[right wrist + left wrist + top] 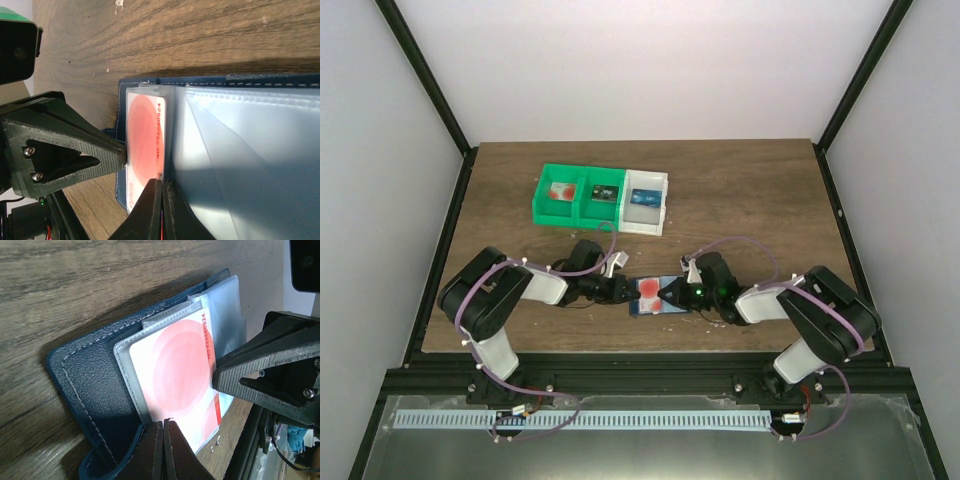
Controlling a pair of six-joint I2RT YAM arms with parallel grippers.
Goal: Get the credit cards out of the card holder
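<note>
The navy card holder (640,309) lies open on the table near the front edge, between my two grippers. A whitish credit card (180,365) with a big red spot sits in its clear pocket (125,370). My left gripper (163,424) is shut on the holder's left edge (90,385), where the navy rim curls up beside the fingers. My right gripper (161,186) is shut on the opposite edge of the card (142,135), with a red sliver showing between its fingertips. More clear sleeves (245,150) fan out to the right. From above, the left gripper (626,292) and right gripper (671,293) face each other across the card (650,290).
A green two-compartment bin (578,210) and a white bin (647,222) stand side by side behind the holder. The left green compartment holds a red-spotted card (560,192). Dark frame posts and white walls close in the table.
</note>
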